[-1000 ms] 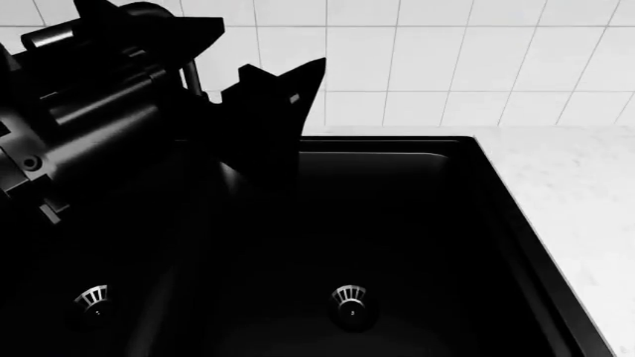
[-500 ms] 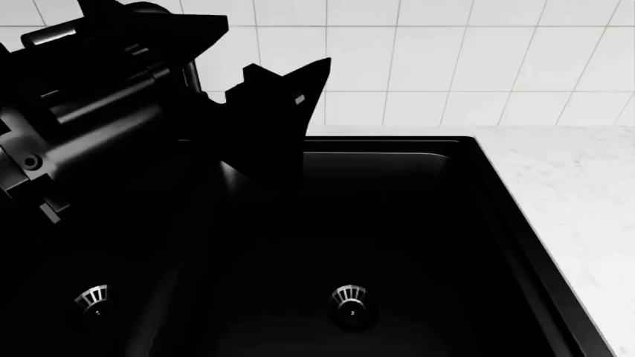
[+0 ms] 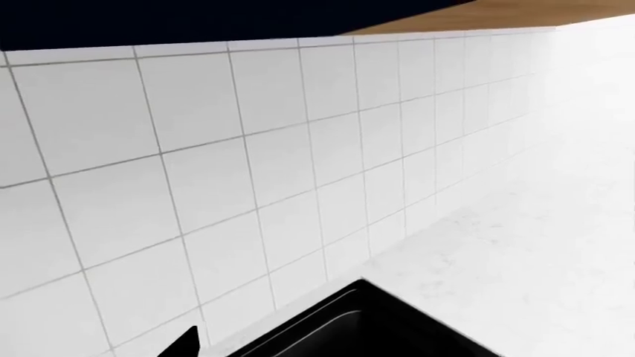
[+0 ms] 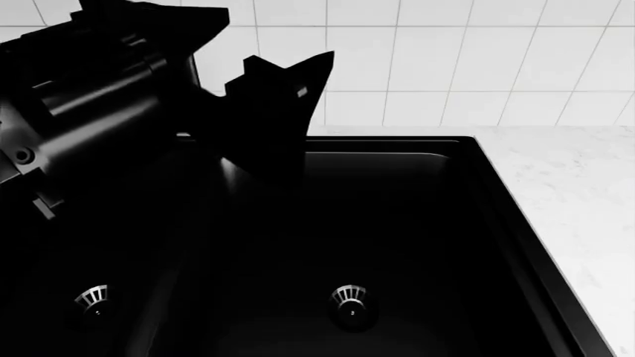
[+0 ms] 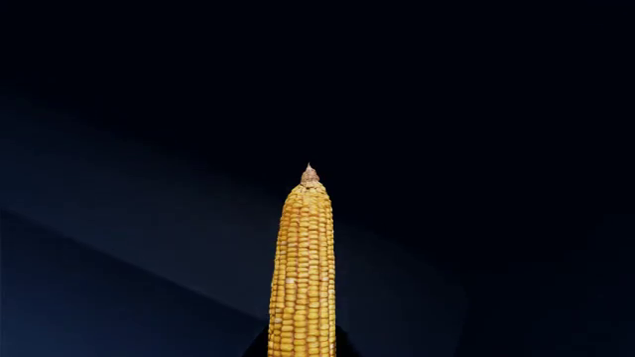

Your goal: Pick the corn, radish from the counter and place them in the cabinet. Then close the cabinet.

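Only the right wrist view shows the corn [image 5: 303,275]: one cob, its tapered tip pointing away from the camera against a dark navy surface, its lower end running out of the picture at the camera's edge. Of the right end effector only the dark fingertips show, on both sides of the cob at the picture's bottom edge, so whether it pinches the cob cannot be told.

The head view shows what the wrist views lack: a black double sink [image 4: 397,223] with two basins and two metal drains [image 4: 349,297], one in each basin. The left end effector [image 4: 253,82] hangs over the sink's left basin near the white tiled wall [image 4: 476,59], its two dark pointed fingers [image 4: 282,104] spread apart with a strip of tile showing between them and nothing between them. To the sink's right lies the white marble bench [image 4: 575,193].

The left wrist view looks along the tiled wall, catching a corner of the sink, a long stretch of bench and, above, a dark cabinet underside [image 3: 198,22] beside a strip of wood-coloured panel [image 3: 496,15].

The radish appears in none of the three views.
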Tool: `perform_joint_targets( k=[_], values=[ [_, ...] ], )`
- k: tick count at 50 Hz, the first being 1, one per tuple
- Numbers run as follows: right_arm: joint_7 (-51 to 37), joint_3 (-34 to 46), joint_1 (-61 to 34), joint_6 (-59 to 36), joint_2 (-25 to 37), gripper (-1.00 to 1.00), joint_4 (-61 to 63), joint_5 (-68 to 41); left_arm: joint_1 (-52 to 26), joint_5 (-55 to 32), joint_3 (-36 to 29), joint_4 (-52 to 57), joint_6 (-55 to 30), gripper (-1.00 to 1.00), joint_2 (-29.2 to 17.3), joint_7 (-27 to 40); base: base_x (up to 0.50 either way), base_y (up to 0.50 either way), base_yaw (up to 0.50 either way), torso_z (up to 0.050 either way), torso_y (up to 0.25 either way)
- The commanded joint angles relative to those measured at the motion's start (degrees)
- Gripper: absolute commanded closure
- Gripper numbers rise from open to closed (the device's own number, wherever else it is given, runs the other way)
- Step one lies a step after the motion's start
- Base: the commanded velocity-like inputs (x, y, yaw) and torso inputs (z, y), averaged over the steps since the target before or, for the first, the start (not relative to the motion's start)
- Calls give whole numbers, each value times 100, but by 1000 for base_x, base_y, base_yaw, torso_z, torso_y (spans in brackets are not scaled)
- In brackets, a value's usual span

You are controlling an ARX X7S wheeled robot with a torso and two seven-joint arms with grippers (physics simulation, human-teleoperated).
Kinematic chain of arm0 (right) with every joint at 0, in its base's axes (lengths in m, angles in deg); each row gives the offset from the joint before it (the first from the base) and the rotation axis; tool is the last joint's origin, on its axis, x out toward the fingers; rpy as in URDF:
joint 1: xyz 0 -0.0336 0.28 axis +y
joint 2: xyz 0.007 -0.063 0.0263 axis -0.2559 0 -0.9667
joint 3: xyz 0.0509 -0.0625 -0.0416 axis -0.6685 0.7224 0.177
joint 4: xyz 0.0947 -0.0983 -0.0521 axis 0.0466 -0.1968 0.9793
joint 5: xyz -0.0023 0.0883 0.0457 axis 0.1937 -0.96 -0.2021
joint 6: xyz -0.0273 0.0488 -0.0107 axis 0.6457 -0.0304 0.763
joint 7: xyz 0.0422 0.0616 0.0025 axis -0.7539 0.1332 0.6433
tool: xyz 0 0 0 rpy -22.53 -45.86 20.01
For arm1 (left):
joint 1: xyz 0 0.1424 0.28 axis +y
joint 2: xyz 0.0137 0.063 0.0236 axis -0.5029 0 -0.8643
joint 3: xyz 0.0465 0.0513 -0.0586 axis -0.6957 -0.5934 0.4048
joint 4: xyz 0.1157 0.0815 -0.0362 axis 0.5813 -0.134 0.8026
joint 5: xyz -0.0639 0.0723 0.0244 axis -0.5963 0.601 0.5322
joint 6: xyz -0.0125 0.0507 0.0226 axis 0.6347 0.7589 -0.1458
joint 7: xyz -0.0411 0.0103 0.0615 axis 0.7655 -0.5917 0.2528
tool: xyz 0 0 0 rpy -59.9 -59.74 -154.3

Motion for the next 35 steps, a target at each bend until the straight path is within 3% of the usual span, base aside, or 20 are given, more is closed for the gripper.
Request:
perform_joint_targets(
  k=[1, 11, 15, 35],
  values=[
    [1497, -364, -363, -236, -894, 100, -1649, 1969, -93, -14, -46, -38, 34, -100, 13, -16, 0, 0, 0, 0, 0],
    [3977, -2641, -367, -268, -2215, 100, -3182, 6535, -62, 45, -47, 13, 45, -100, -13, -39, 0, 0, 0, 0, 0],
    [4556, -3599, -368, -96, -2541, 100, -3502, 8072, -76, 15, -49, 31, 48, -100, -62, -28, 0, 0, 0, 0, 0],
    [5387, -3182, -368, -568, -2604, 100, -4362, 9386, -108, 27, -102, 62, 93, -100, -82, -46, 0, 0, 0, 0, 0]
  ],
)
